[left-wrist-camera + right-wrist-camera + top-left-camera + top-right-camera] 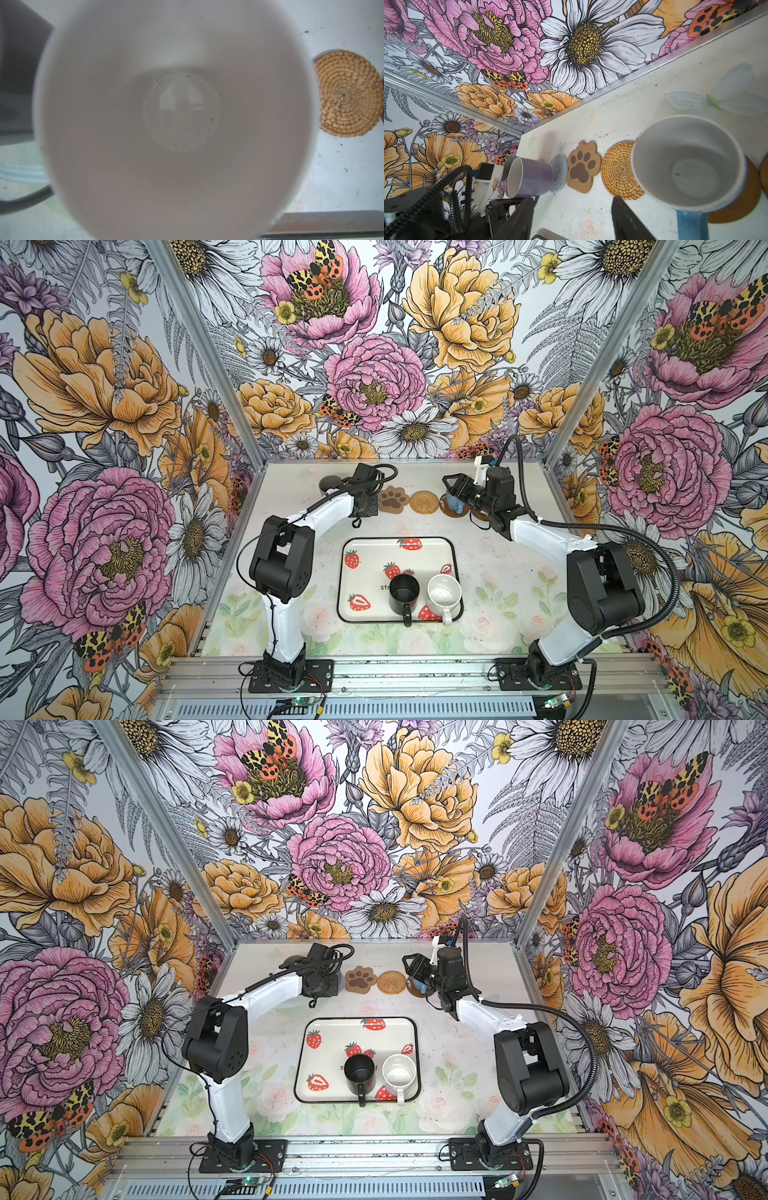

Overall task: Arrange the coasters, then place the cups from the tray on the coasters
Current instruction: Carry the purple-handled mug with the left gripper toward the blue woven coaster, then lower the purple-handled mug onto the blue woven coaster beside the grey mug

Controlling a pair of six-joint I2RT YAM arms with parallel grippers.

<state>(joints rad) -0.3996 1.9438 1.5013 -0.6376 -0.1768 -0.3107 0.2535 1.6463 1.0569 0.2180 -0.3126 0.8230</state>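
Rattan coaster (620, 170) round, coiled weave; paw coaster (582, 166) corky.

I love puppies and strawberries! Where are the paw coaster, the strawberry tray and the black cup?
paw coaster (393, 499): in a top view, on its big brown pad.
strawberry tray (378, 562): in a top view, on a bare white patch of its floor.
black cup (404, 592): in a top view, inside its open mouth.

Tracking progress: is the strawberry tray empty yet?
Not empty: in both top views a black mug and a white speckled mug stand upright in the strawberry tray, toward its near edge.
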